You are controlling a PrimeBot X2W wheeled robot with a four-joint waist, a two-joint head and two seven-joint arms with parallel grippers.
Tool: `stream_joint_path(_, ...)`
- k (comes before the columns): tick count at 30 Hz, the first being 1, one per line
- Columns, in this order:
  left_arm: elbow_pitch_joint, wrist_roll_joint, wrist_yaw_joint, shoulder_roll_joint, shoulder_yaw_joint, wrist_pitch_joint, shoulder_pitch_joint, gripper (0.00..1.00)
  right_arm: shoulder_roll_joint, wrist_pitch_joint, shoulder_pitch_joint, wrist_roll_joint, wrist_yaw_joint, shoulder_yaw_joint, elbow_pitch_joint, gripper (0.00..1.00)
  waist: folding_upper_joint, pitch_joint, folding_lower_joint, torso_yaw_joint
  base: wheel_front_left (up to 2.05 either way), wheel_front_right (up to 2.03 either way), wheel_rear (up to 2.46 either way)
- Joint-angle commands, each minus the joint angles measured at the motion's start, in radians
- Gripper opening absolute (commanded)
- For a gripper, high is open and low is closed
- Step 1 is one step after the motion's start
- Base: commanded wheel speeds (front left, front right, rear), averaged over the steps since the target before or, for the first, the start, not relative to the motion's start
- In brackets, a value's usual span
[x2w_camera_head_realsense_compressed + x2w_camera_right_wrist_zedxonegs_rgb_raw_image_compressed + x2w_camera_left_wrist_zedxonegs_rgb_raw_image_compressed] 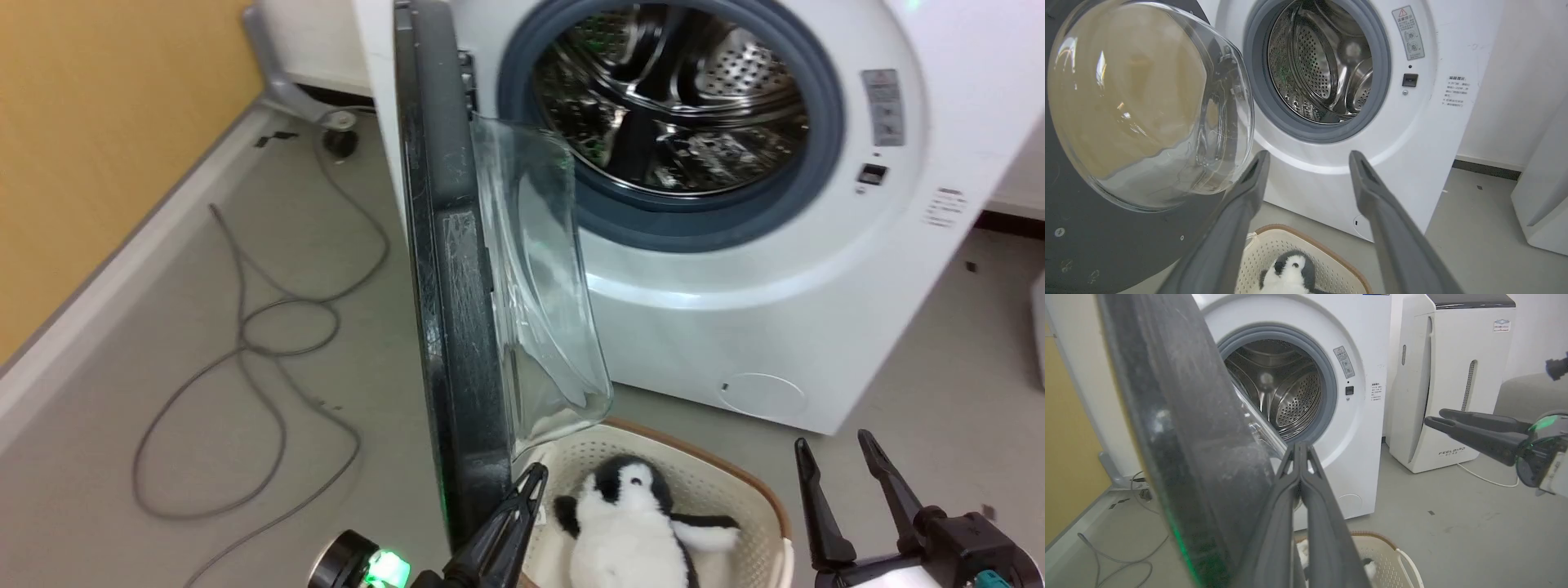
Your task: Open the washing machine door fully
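The washing machine door (457, 327) stands swung out about square to the front, edge-on in the head view, its clear glass bowl (539, 286) bulging right. The white washing machine (735, 310) shows its grey-blue gasket and steel drum (669, 90). My left gripper (536, 472) is shut with nothing between its fingers, close against the lower inner side of the door (1180, 437); in the left wrist view its tips (1300, 446) lie beside the dark face. My right gripper (833, 443) is open, right of the door (1106, 228), pointing at the machine front (1433, 143).
A cream basket (735, 482) holding a plush penguin (629, 523) sits on the floor below the door. Grey cables (245, 343) loop on the floor at the left by a yellow wall (98, 122). The white FEELBIRD appliance (1445, 375) stands right of the machine.
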Motion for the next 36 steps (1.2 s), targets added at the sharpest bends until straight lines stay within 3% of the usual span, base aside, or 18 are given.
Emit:
stream_joint_path(1, 0.001, -0.002, 0.008, 0.008, 0.013, -0.004, 0.011, 0.00, 0.004, -0.005, 0.014, 0.002, 0.001, 0.002, 0.001, 1.00, 0.0000, -0.001, 0.0000, 0.019, 0.00, 0.00, 0.00)
stream_joint_path(15, 0.017, -0.024, 0.036, 0.024, 0.095, -0.004, 0.043, 0.00, 0.004, -0.005, 0.005, -0.002, 0.001, 0.006, -0.002, 1.00, 0.0000, 0.023, 0.0000, 0.109, 0.00, 0.00, 0.00)
stream_joint_path(29, 0.062, -0.086, 0.082, 0.060, 0.349, -0.004, -0.003, 0.00, 0.004, -0.005, -0.016, -0.026, 0.001, 0.003, -0.006, 1.00, 0.0000, 0.068, 0.0000, 0.148, 0.00, 0.00, 0.00)
stream_joint_path(36, 0.104, -0.123, 0.086, 0.030, 0.471, -0.004, -0.056, 0.00, 0.004, -0.005, -0.031, -0.048, 0.001, -0.001, -0.006, 1.00, 0.0000, 0.109, 0.0000, 0.151, 0.00, 0.00, 0.00)
